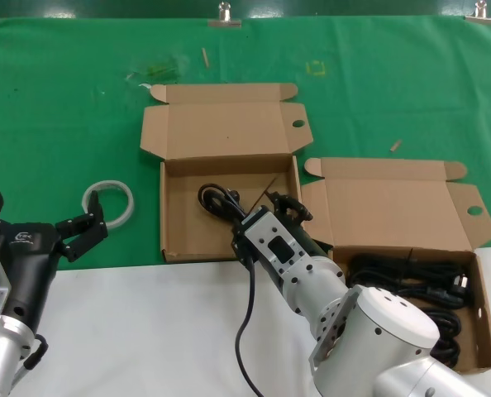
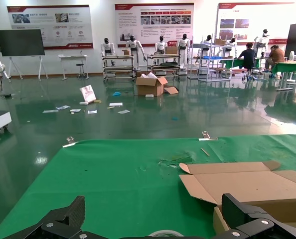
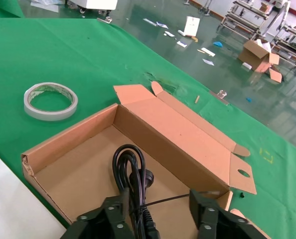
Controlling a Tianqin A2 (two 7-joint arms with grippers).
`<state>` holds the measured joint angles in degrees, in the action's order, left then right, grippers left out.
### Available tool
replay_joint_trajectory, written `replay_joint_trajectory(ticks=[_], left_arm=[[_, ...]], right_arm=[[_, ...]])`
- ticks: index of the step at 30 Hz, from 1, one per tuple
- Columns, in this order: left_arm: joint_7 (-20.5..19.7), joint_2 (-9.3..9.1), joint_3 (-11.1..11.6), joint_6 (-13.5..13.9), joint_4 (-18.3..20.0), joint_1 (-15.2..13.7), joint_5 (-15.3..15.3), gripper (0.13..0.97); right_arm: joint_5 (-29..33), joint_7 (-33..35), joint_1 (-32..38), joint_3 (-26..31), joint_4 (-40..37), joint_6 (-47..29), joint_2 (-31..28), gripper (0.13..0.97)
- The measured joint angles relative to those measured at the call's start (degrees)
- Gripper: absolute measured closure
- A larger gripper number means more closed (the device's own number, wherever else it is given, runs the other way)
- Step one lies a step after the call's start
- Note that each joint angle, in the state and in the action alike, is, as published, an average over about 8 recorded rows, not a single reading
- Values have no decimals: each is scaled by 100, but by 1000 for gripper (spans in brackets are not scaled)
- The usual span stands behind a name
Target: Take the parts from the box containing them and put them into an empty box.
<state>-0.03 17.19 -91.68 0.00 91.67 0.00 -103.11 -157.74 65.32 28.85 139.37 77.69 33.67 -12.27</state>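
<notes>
Two open brown boxes sit on the table. The right-hand box (image 1: 394,215) holds several black cords (image 1: 411,277). The middle box (image 1: 188,223) (image 3: 73,174) has one looped cord (image 1: 216,198) (image 3: 130,164) lying on its floor. My right gripper (image 1: 258,211) (image 3: 160,214) hovers over this middle box, open. The cord runs between its fingers, close against one finger (image 3: 115,214). My left gripper (image 1: 39,219) (image 2: 155,219) waits open at the near left, with nothing between its fingers.
A white tape ring (image 1: 109,201) (image 3: 51,101) lies on the cloth to the left of the middle box, just ahead of my left gripper. White table surface (image 1: 146,331) runs along the near edge. Both box lids lie folded back at the far side.
</notes>
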Motion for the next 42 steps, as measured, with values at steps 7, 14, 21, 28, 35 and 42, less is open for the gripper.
replay_joint_trajectory(ticks=[7, 14, 21, 28, 35, 42], left_arm=[[0, 0, 0, 0, 0, 0, 0, 132], [1, 0, 0, 0, 0, 0, 0, 132], [2, 0, 0, 0, 0, 0, -1, 132], [1, 0, 0, 0, 0, 0, -1, 132], [1, 0, 0, 0, 0, 0, -1, 132], [1, 0, 0, 0, 0, 0, -1, 132]], right_arm=[[106, -125, -57, -92, 26, -65, -1, 597], [494, -590, -261, -431, 126, -304, -1, 495], [987, -1181, -522, -862, 253, -609, -1, 354], [1494, -1788, -792, -1305, 383, -921, -1, 239], [2003, -2397, -1060, -1750, 513, -1235, -1, 162], [2515, -3009, -1329, -2197, 644, -1551, -1, 137]])
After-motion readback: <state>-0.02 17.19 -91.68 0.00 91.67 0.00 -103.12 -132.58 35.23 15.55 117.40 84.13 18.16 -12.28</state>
